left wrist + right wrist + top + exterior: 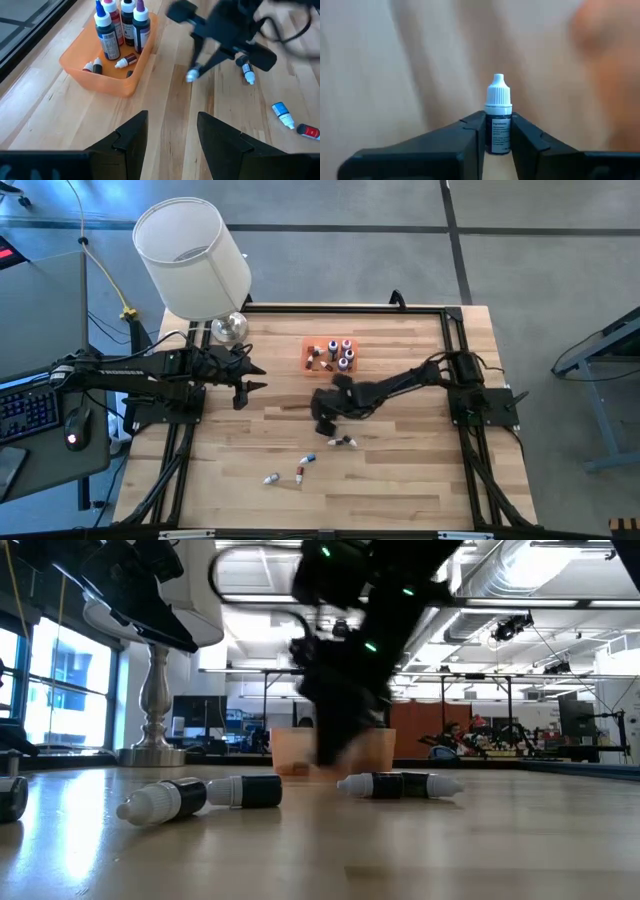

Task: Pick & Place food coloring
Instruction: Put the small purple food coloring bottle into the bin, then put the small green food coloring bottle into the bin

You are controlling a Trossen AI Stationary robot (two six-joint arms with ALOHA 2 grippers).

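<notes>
My right gripper (498, 131) is shut on a dark dropper bottle with a white cap (498, 92). It hovers over the table's middle (325, 420), just on the near side of the orange tray (318, 365). Several bottles (120, 22) stand upright in the tray and a few (125, 61) lie on its floor. More bottles lie on their sides on the wood: two (343, 441) near the right gripper, a blue one (308, 460), a red one (299, 473) and another (270, 478). My left gripper (245, 385) waits open, left of the tray. My right gripper pinches the bottle's dark body (498, 135) between its two fingers, one on each side. The white cap (192, 76) sticks out past the fingertips, along the line of the fingers. The fingers point slanting downward. Whether the cap touches the table I cannot tell.
A table lamp with a white shade (192, 255) and a silver base (229, 328) stands at the far left corner. A black frame (455, 360) runs along the table's edges. Bare wood (400, 480) lies on the near right.
</notes>
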